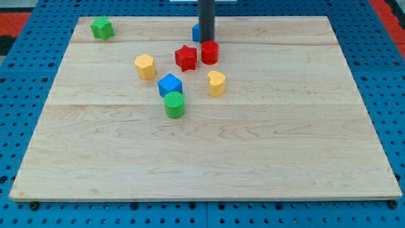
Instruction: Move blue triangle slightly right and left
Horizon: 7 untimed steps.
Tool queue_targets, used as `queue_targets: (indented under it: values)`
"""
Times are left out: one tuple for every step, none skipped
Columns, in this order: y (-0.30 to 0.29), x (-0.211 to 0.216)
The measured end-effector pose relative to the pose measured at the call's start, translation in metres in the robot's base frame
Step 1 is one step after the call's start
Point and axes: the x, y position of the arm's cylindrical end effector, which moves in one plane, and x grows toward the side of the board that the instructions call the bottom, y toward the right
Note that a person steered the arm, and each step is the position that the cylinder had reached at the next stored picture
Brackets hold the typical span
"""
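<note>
The blue triangle (197,32) sits near the view's top edge of the wooden board (266,145), mostly hidden behind my dark rod. Only its left edge shows. My tip (206,40) is down on the board at the triangle's right side, just above the red cylinder (209,52).
A red star (185,57) lies left of the red cylinder. A yellow hexagon (145,66), a blue cube (169,85), a green cylinder (174,104) and a yellow block (216,83) sit mid-board. A green block (101,28) is at the top left.
</note>
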Motion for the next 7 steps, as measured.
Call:
queue_targets:
  values:
    - [0.014, -0.004]
    - [0.017, -0.019]
    - [0.009, -0.037]
    - [-0.008, -0.037]
    - [-0.006, -0.033]
    - [-0.003, -0.02]
    - [-0.031, -0.021]
